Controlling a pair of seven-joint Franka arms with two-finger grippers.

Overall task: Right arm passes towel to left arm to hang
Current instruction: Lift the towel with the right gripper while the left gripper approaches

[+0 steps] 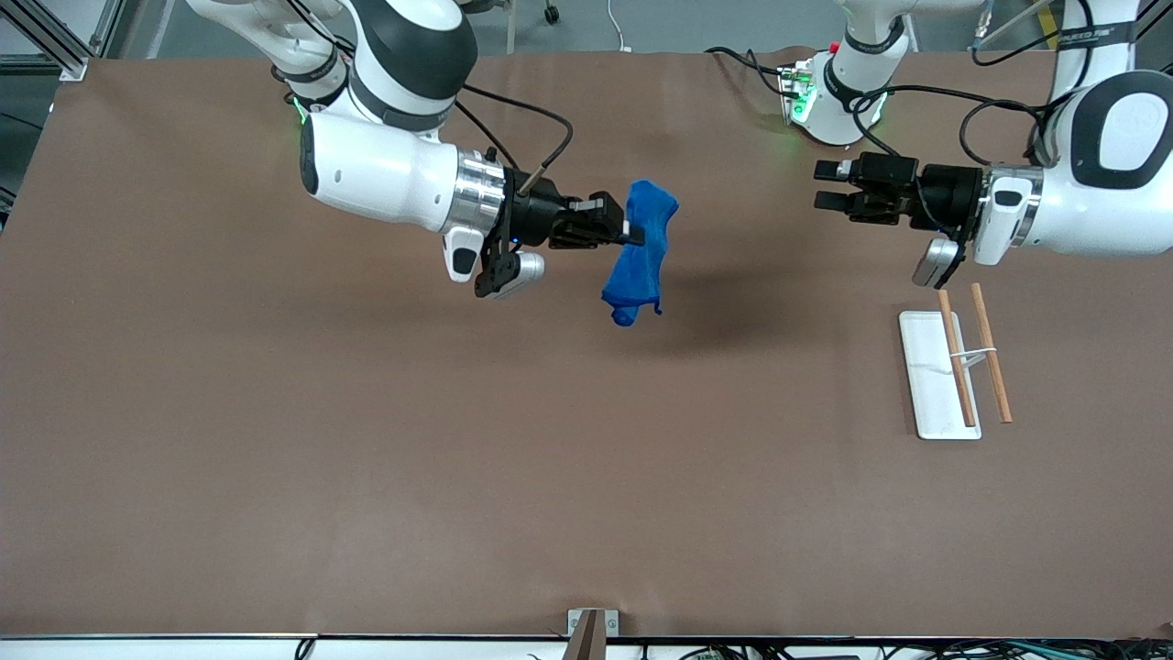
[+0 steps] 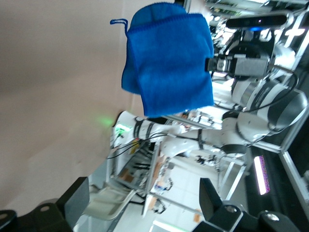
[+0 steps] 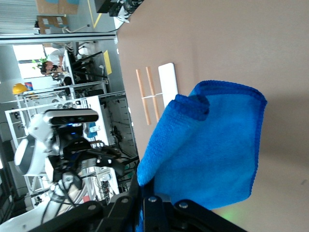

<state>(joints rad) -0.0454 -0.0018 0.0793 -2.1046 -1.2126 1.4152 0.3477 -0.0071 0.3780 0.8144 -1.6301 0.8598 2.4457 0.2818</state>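
The blue towel [image 1: 641, 252] hangs in the air over the middle of the table, pinched at one edge by my right gripper [image 1: 630, 232], which is shut on it. It fills part of the right wrist view [image 3: 212, 140] and shows in the left wrist view [image 2: 169, 65]. My left gripper [image 1: 827, 186] is open and empty, held level over the table toward the left arm's end, its fingers pointing at the towel with a wide gap between them. The wooden-rod rack [image 1: 973, 353] on its white base [image 1: 930, 380] stands nearer the front camera than the left gripper.
Brown mat [image 1: 367, 412] covers the table. The arm bases and cables [image 1: 829, 96] stand along the table's top edge. A small bracket [image 1: 591, 625] sits at the front edge.
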